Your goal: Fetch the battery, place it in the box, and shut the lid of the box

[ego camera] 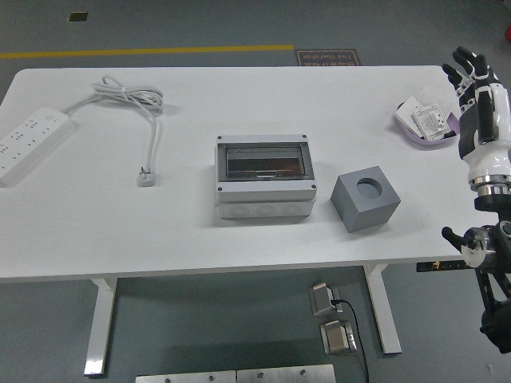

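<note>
My right hand [477, 96] hovers empty, fingers spread, at the table's three o'clock edge; the lilac tray [411, 132] sits beside it. Its small white pieces [429, 120] look light, rigid; I'd pinch one by its sides.

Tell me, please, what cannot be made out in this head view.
- Inside of the box: hidden by its dark closed lid.
- Items in the purple tray: too small to identify; the right hand covers its right end.
- Power strip: cut off by the left edge.
- Left arm: out of frame.
</note>
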You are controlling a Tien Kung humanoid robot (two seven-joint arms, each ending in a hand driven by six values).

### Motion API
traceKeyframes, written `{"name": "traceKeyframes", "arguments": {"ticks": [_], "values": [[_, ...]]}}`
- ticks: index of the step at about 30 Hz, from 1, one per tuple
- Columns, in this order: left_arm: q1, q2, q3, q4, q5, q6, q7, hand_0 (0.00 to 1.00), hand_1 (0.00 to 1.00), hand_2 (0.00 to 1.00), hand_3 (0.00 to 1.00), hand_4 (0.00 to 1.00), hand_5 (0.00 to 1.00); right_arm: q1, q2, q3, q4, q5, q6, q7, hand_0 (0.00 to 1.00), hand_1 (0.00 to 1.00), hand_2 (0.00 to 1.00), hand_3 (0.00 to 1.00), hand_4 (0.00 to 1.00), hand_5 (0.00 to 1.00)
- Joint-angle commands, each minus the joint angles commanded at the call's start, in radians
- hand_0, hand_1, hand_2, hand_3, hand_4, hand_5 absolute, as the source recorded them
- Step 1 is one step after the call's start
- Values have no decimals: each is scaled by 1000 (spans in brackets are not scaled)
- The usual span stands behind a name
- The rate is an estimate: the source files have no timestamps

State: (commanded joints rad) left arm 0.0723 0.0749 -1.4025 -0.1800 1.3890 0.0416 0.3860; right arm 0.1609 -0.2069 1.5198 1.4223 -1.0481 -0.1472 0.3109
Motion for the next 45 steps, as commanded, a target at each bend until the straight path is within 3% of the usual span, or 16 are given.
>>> {"name": "traceKeyframes", "arguments": {"ticks": [2,3,14,15,20,21,30,45], "values": [[0,1,0,0,4,-1,2,604,630,488,644,775,127,0,0,-6,-2,19,5,0,920,780,834,771,871,808],[0,2,0,0,5,-1,2,604,631,566,648,769,123,0,1,-8,-2,25,6,0,928,780,834,793,876,806],[1,-9,-1,0,44,-6,12,605,632,601,605,767,123,-2,-7,-33,-3,128,25,2,928,782,836,797,877,816],[2,-11,0,0,50,-5,13,605,631,528,622,770,105,-2,-8,-32,-2,134,26,3,928,783,836,798,881,825],[4,-19,5,0,66,6,16,605,631,528,622,770,105,1,-8,-33,0,144,30,3,928,783,836,798,881,825],[3,-20,7,0,66,8,16,599,620,468,626,777,2,3,-8,-36,0,144,30,2,925,783,836,798,890,833],[6,-34,37,0,42,7,13,581,591,416,629,793,2,47,-13,-100,-17,148,30,-7,925,783,835,798,890,835],[26,-53,22,0,58,6,8,574,574,320,620,755,2,179,10,-285,-83,132,27,-36,922,784,836,799,884,833]]}}
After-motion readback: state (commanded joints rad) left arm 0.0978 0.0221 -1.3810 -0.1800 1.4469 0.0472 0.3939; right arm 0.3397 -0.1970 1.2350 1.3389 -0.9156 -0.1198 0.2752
